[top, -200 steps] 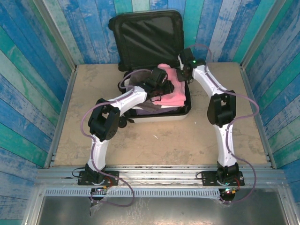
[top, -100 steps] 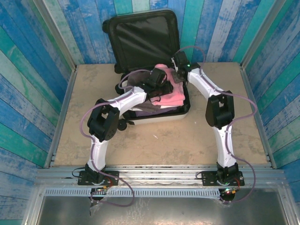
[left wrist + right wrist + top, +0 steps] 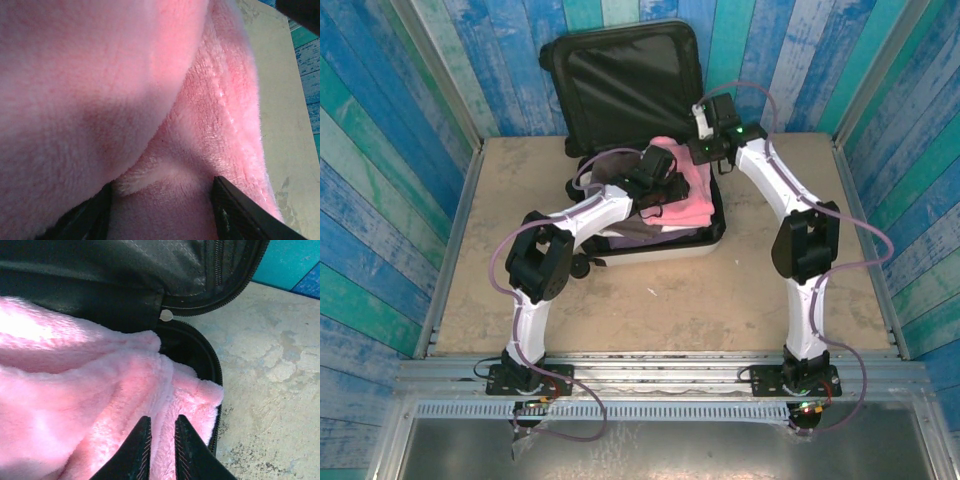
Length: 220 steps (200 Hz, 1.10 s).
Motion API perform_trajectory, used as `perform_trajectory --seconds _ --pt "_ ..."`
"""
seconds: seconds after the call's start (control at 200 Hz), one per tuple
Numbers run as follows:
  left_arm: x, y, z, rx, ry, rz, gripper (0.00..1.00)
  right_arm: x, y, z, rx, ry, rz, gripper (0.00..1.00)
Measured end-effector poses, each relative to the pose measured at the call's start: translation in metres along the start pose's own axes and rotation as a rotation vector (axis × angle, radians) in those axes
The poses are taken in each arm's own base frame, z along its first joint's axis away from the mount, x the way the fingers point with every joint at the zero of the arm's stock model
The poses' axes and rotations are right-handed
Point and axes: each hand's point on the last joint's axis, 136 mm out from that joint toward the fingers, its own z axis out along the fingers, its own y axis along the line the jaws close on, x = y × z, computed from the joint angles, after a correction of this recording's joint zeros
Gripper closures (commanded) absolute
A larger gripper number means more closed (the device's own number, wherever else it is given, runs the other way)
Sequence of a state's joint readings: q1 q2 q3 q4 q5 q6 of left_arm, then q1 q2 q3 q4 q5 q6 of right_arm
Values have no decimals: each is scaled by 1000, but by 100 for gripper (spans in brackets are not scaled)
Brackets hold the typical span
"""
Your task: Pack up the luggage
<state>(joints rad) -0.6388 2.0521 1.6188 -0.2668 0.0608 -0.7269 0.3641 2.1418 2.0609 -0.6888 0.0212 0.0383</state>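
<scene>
You are pressing the left gripper [image 3: 160, 200], jaws wide, into the fluffy pink fleece blanket [image 3: 125, 90], likely flattening it inside the open white hard-shell suitcase [image 3: 660, 245] at upper centre. The right gripper [image 3: 160, 422], jaws narrow and empty, is hovering over the fleece's corner.

Tan, mottled, scuffed worktop [image 3: 670, 300], rectangular, walled on left, far and right sides by blue and teal painted planks [image 3: 410, 150]. Large white hard-shell suitcase [image 3: 665, 246] with black fabric lining lies open directly on worktop, far centre. Base flat on surface; lid upright against back planks.
</scene>
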Motion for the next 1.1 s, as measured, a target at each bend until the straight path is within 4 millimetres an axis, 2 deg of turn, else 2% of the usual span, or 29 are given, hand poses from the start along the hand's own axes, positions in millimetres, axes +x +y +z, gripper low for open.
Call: perform_trajectory --seconds 0.29,0.366,0.526,0.666,0.911,1.102 --pt "0 1 -1 -6 3 0 44 35 -17 49 40 111 28 87" --pt "0 1 -1 -7 4 0 44 42 -19 56 44 129 30 88" --pt "-1 0 -2 -10 7 1 44 34 -17 66 34 118 9 89" --pt "-1 0 -3 -13 11 4 44 43 -6 77 -19 142 -15 89" --pt "-2 -2 -5 -18 17 11 44 38 6 77 -87 134 -16 89" --pt "-2 -2 -5 -18 17 16 44 47 3 98 -69 156 -16 89"
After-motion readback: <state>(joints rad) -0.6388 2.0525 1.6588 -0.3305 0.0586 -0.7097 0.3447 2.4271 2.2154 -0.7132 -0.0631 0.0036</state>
